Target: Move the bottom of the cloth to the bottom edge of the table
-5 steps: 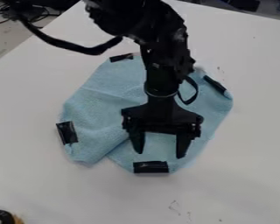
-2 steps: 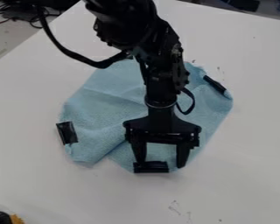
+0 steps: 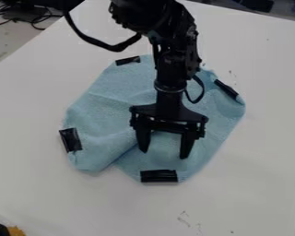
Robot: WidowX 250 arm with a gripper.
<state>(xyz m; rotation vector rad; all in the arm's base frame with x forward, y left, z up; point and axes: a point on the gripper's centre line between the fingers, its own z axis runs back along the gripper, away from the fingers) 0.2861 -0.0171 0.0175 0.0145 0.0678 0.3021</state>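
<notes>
Black two-finger gripper point(image 3: 165, 153): spread wide, with nothing pinched between its fingers; it hangs over the lower middle of the cloth, fingertips pointing down the view. Whether they touch the fabric, I cannot tell.
Change in gripper: a moment ago its fingertips were down level with the bottom tape; since then it has drawn back up the view, leaving a strip of blue between them and the tape.
Light blue fabric cloth point(image 3: 107, 115): spread on the white table point(image 3: 248, 184), around the middle of the view, well apart from the view's bottom edge; a fold at its lower left ends in a notch in the rim.
Change in cloth: same place and outline as before.
Bottom black tape strip point(image 3: 159, 176): lies flat on the cloth's lower rim, just below the fingertips.
Top black tape strip point(image 3: 127, 60): visible again, after the black arm point(image 3: 173, 60) covered it.
Left black tape strip point(image 3: 70, 139): on the cloth's left rim, unmoved.
</notes>
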